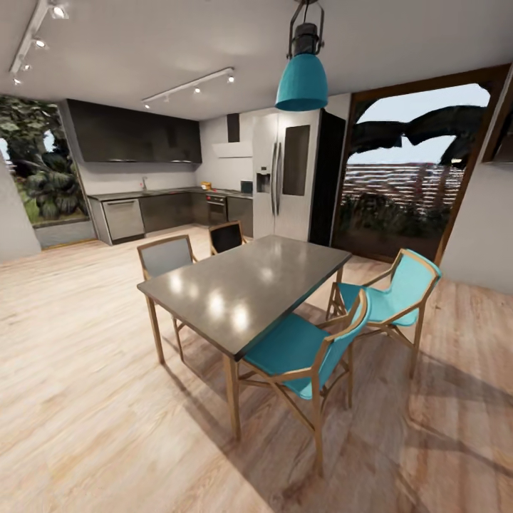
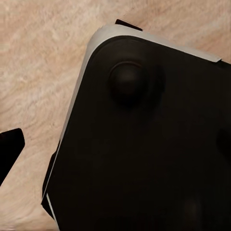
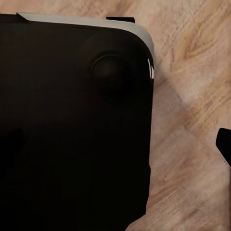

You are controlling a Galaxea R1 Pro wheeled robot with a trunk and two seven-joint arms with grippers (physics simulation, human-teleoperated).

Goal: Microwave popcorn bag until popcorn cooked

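The long grey countertop (image 1: 160, 193) runs over dark cabinets along the far wall of the kitchen, well beyond the dining table. A small dark-fronted box (image 1: 246, 187) stands on it near the fridge; it is too far away to tell whether it is the microwave. The popcorn bag cannot be made out at this distance. In the left wrist view one dark fingertip (image 2: 9, 149) hangs over the wood floor beside the robot's black base (image 2: 144, 144). The right wrist view has a dark fingertip (image 3: 224, 144) at its edge beside the same base (image 3: 72, 125). Neither view lets me judge the jaws.
A grey dining table (image 1: 246, 285) with teal chairs (image 1: 306, 349) (image 1: 395, 292) and two more chairs behind it stands directly ahead. A steel fridge (image 1: 288, 174) stands at the back right, and a teal pendant lamp (image 1: 302, 80) hangs overhead. Open wood floor (image 1: 78, 342) stretches left of the table toward the kitchen.
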